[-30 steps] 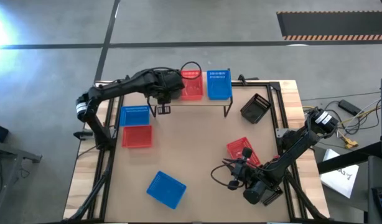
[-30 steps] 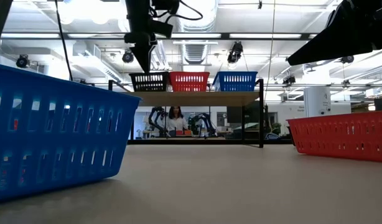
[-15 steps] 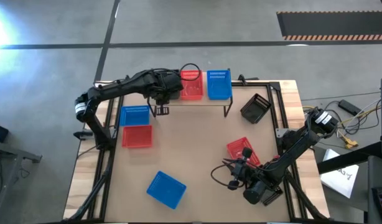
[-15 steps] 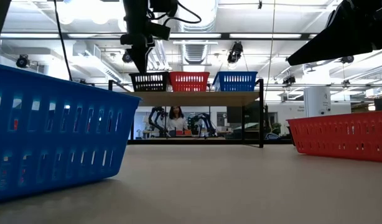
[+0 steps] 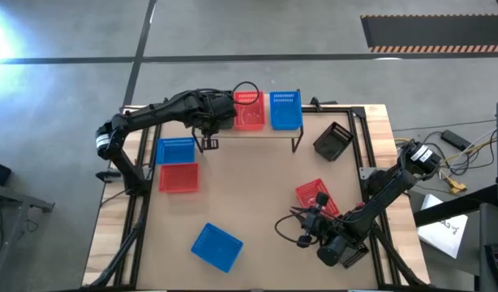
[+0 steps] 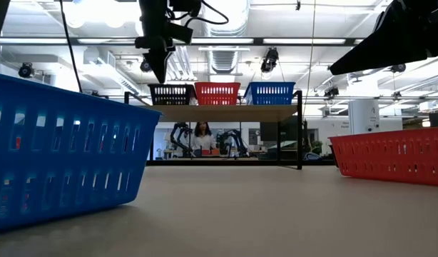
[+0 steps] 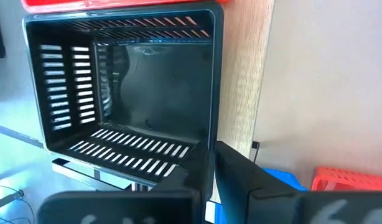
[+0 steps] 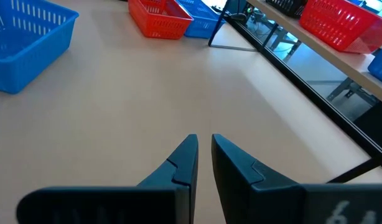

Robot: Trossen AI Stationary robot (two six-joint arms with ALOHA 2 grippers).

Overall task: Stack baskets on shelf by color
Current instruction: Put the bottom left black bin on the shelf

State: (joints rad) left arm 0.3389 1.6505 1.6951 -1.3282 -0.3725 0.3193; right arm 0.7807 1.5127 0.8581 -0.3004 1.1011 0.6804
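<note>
On the shelf (image 6: 226,112) stand three baskets in a row: black (image 6: 170,94), red (image 6: 217,93), blue (image 6: 269,93). My left gripper (image 7: 211,163) hangs over the black one's near rim, jaws nearly closed and holding nothing. My right gripper (image 8: 203,154) waits low over the surface (image 5: 257,203), well away from the shelf (jaws likewise pinched together, empty). Other baskets lie scattered below the shelf.

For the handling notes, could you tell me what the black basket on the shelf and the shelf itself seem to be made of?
The black basket looks like moulded plastic: thin slotted walls, a slight sheen on its floor. The shelf appears to be light wood, with grain visible along its edge in the left wrist view, on thin dark legs, probably metal.
</note>
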